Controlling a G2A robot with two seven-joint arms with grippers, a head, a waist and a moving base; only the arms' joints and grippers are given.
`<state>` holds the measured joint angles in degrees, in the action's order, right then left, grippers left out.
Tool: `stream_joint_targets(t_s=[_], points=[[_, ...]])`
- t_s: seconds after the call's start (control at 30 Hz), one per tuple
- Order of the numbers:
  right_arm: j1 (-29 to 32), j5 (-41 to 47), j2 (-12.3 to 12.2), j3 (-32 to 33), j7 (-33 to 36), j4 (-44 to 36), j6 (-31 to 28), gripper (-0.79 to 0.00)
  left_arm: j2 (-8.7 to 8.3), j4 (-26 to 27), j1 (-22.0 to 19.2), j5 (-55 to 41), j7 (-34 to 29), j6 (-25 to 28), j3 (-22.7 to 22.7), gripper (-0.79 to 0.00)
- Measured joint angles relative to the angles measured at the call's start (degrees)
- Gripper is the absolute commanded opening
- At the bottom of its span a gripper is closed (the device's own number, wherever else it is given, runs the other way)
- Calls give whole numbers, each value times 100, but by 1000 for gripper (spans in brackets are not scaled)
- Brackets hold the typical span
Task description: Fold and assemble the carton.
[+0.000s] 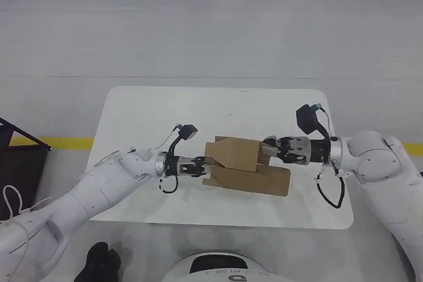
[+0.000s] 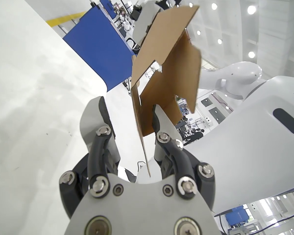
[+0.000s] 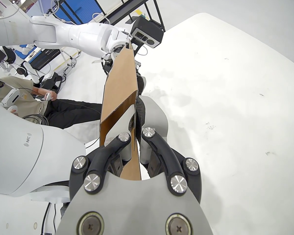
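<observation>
A brown cardboard carton, partly folded with flaps spread, is held just above the middle of the white table between both arms. My right gripper is at its right end, shut on a thin panel of the carton, fingers pressed close together. My left gripper is at the carton's left end. In the left wrist view the carton rises ahead, one panel edge running between the open fingers; one finger lies against the cardboard, the other stands apart.
The table's near edge runs close below the carton in the top view. A dark frame stands off the table's left side, and a yellow floor stripe runs behind it. A blue panel stands beyond the table.
</observation>
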<state>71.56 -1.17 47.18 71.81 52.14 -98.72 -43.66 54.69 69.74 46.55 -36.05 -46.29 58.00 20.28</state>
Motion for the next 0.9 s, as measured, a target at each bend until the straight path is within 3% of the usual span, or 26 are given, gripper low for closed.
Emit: stream_joint_targets(t_s=[0.17,0.67,0.73,0.77,0.9], points=[[-61,-18,14,-82,-42,46,42,-785,18,67,-16,-11,0,0,-82,-453],[-184,-168,44,-278,-114,23,156,-785,148,24,-45,-162,0,0,-104,-594],[-212,-195,51,-299,-145,25,186,-785,177,10,-45,-145,0,0,-124,-683],[-223,-206,54,-308,-157,20,196,-785,187,-1,-47,-139,0,0,-130,-785],[-255,-219,61,-336,-186,-7,217,-785,212,-71,-41,-201,0,0,-110,-785]])
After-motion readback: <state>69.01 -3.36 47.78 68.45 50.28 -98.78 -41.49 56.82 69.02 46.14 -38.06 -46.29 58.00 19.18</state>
